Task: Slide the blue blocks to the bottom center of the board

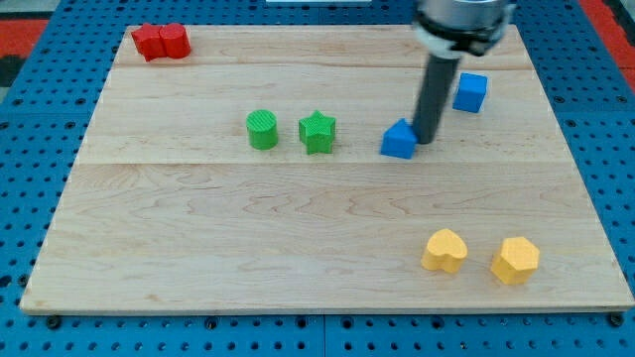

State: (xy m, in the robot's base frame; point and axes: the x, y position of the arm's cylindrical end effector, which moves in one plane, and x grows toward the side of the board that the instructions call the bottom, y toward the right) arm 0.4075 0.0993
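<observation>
- At the view's upper right: my tip (429, 140), the bare lower end of a dark rod, down on the wood, touching the right-hand top corner of the blue triangular block (399, 141). No jaws or fingers to spread or press, only a plain rod pinching nothing.
- Just beyond the rod, toward the view's top right: a blue cube (470, 92), close to the rod but apart from it.
- To the view's left of the blue triangular block: a green star (317, 132), then a green cylinder (262, 130), the 2 near each other and not touching.
- Near the view's bottom right: a yellow heart-shaped block (444, 251) and a yellow hexagonal block (515, 260), side by side with a gap between.
- In the far top-left corner: 2 red blocks (162, 42) pressed together; shapes hard to make out.
- Underneath everything: a pale wooden board (248, 238) of long planks with faint seams running left to right, lying on a blue pegboard surface (30, 149) dotted with holes.
- Bottom center of the board: neither blue block there; both in the upper right part.
- At the top edge: the rod's grey and black mount (464, 22) cut off by the frame, arm above unseen; red patches in the top corners too cropped to identify.
</observation>
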